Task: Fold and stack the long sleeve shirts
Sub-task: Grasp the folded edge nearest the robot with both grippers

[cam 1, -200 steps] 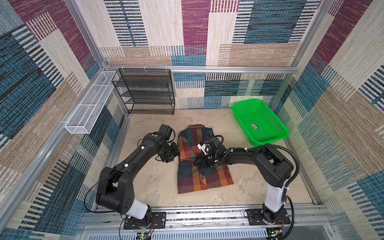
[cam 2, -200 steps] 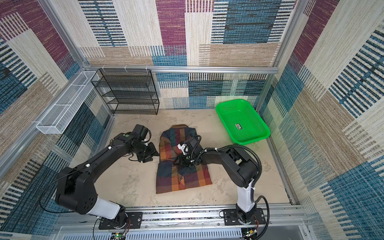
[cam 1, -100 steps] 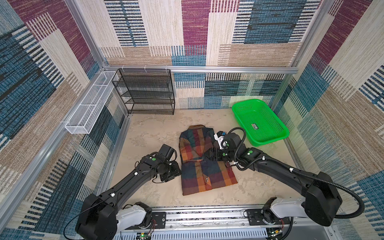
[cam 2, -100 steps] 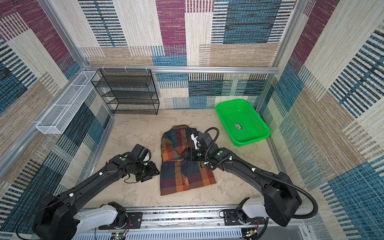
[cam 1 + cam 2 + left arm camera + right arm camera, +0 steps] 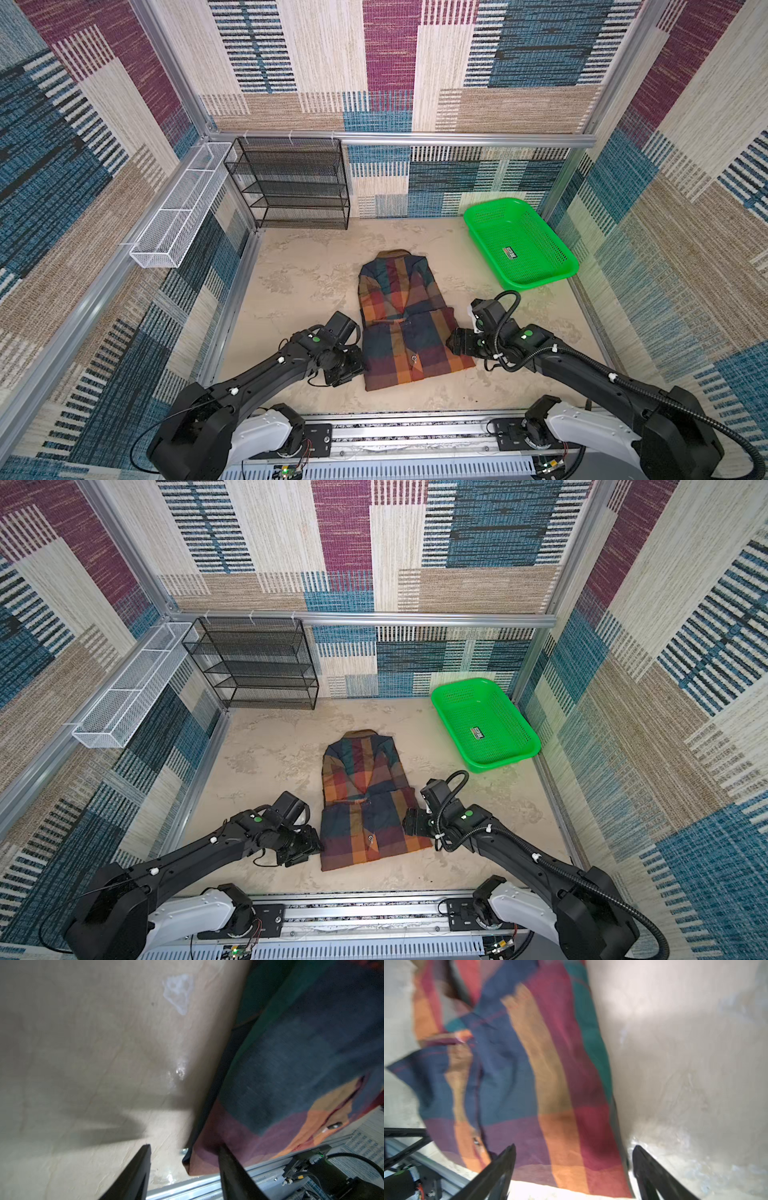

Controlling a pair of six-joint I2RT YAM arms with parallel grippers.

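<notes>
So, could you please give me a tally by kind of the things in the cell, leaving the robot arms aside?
Plaid shirt: 1
Green basket: 1
Black wire rack: 1
White wire tray: 1
Total: 4

Ahead on my right, a green plastic basket (image 5: 498, 237) (image 5: 465, 712) sits on the mottled beige table (image 5: 299, 274) (image 5: 266, 754), near the back corner; at the back left a black mesh shelf rack (image 5: 291, 183) (image 5: 253, 663) stands against the wall; a white wire basket (image 5: 178, 208) (image 5: 129, 696) hangs along the left rail; patterned woven panels (image 5: 390, 50) surround everything.
</notes>
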